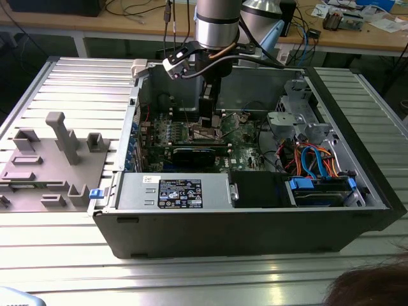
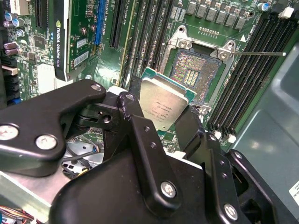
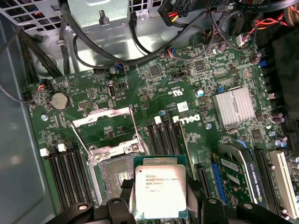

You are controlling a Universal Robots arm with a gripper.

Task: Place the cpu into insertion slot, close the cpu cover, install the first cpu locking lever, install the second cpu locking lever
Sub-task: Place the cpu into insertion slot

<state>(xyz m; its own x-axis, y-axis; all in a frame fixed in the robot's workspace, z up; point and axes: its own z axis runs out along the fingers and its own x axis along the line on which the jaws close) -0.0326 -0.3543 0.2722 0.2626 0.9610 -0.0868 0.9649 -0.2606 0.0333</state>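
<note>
**Black pincer (image 2: 161, 109) clamped on the cpu (image 2: 163, 100), just beside the open insertion slot (image 2: 196, 74)**

Closest to the lens in the second wrist view are the pincer's two black fingers (image 2: 140, 126), gripping opposite edges of the cpu. Its dull silver top faces the camera. The chip hangs over the green circuit board (image 3: 196, 93) and does not touch it.

The insertion slot lies just beside the chip, on the side away from the graphics card (image 2: 65, 32), so the chip is shifted off the socket toward that card. In the first wrist view the chip's edges run roughly parallel to the socket's, and one edge overlaps the socket's rim. The socket's dark contact field is bare, with nothing seated in it.

The cpu cover (image 3: 100, 117) is swung open at the socket's far side, and thin wire levers (image 3: 138, 133) stand released beside it. Long black memory slots (image 2: 252, 70) flank the socket on both sides, close to the fingers. A finned silver heat sink (image 3: 233, 106) sits well apart.

In the exterior view the arm (image 1: 217, 25) reaches straight down into an open computer case (image 1: 255, 229), which lies on a ribbed metal bench (image 1: 64, 83). A grey plastic fixture (image 1: 57, 146) stands on the bench at the exterior view's left, outside the case.
</note>
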